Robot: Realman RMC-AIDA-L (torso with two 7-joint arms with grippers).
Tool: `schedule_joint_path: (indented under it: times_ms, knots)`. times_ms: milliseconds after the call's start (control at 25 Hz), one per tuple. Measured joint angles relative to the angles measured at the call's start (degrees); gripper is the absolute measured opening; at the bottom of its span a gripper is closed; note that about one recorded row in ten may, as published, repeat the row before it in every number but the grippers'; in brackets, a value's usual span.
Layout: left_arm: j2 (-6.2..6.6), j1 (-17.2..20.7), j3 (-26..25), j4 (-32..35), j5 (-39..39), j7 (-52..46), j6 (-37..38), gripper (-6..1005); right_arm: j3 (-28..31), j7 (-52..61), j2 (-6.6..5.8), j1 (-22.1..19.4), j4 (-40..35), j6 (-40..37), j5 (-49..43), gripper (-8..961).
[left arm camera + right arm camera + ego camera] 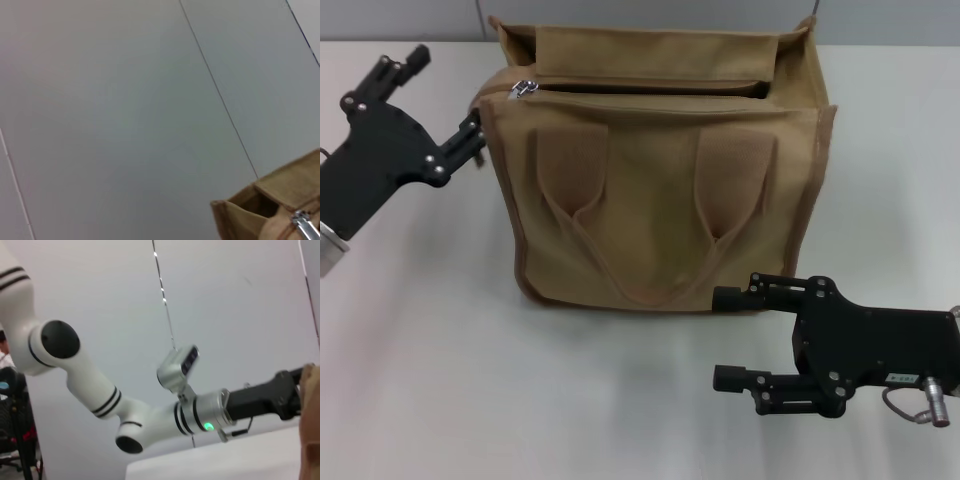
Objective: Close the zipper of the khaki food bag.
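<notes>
Khaki food bag [660,190] upright, table [470,380] centre, mouth gaping. Zipper [526,89] slider at bag's 10 o'clock corner. Left gripper [470,135] touches that end, likely bracing; grip state: wide open; whether closing: cannot tell. Right gripper [732,338] at 5 o'clock, spread, holding nothing, moving.

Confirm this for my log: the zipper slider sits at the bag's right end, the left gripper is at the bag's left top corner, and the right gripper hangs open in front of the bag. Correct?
Not quite. The head view shows the zipper slider at the left end of the khaki food bag, close to the left gripper, not at the right end. The rest holds: the right gripper is open in front of the bag.
</notes>
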Motion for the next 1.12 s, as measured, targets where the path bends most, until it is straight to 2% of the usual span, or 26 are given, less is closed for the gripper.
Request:
schedule_joint_path:
  times_ms: [160, 320, 520, 640, 800, 840, 880, 960, 1120]
  knots:
    - [-0.08, -0.6, -0.2, -2.6, 0.0, 6.0, -0.7, 761, 0.1, 0.3, -0.01, 0.2, -0.1, -0.7, 0.6, 731]
    - [-0.1, -0.8, -0.3, -2.9, 0.0, 6.6, -0.8, 722, 0.1, 0.3, 0.0, 0.2, 0.1, -0.7, 0.6, 730]
    - [-0.1, -1.1, -0.2, -3.0, -0.1, 6.6, -0.8, 502, 0.1, 0.4, 0.0, 0.1, 0.2, -0.9, 1.1, 730]
    - [-0.15, -1.2, -0.2, -3.0, -0.1, 6.6, -0.6, 253, 0.1, 0.7, 0.0, 0.0, 0.6, -1.8, 3.2, 730]
    - [-0.29, -1.2, -0.2, -3.1, -0.1, 6.6, -0.1, 77, 0.1, 5.8, -0.01, -0.1, 1.0, -3.8, 10.3, 730]
    - [-0.36, -1.3, -0.2, -3.1, -0.1, 6.6, 0.6, 33, 0.1, 11.3, -0.01, 0.7, 0.9, -5.0, 13.8, 729]
    - [-0.36, -1.3, -0.2, -3.1, -0.1, 6.6, 0.6, 29, 0.1, 11.3, -0.01, 0.7, 0.9, -5.0, 13.8, 729]
    - [-0.37, -1.3, -0.3, -3.2, -0.1, 6.7, 2.5, 22, 0.1, 20.9, -0.08, 2.5, 0.3, -6.3, 17.8, 729]
    - [-0.38, -1.4, -1.0, -3.5, -0.2, 6.8, 4.3, 16, 0.1, 29.2, -0.26, 4.5, -0.7, -6.0, 21.8, 729]
